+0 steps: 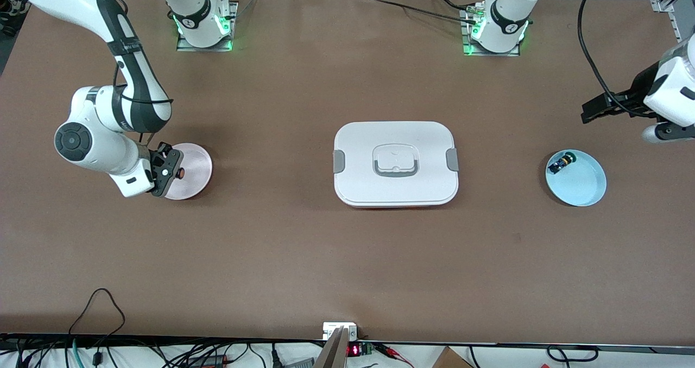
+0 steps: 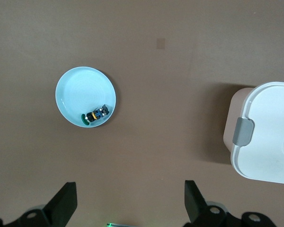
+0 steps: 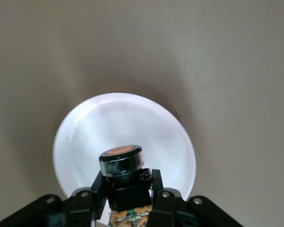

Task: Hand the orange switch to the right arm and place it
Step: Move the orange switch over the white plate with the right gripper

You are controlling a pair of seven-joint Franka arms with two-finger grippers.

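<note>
Orange switch clamped in right gripper over round pink plate.
Left gripper waiting, jaws wide, holding nothing; blue-black part in round light-blue dish.

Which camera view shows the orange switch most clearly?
The right wrist view: the orange switch sits low in the middle, clamped in the right gripper over the pink plate. The front view shows only a speck; the left wrist view misses it.

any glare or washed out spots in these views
Right wrist view: the pink plate glares nearly white under the orange switch. Left wrist view: the white lidded box casts a soft shadow. Front view: evenly lit, green base lights glowing.
</note>
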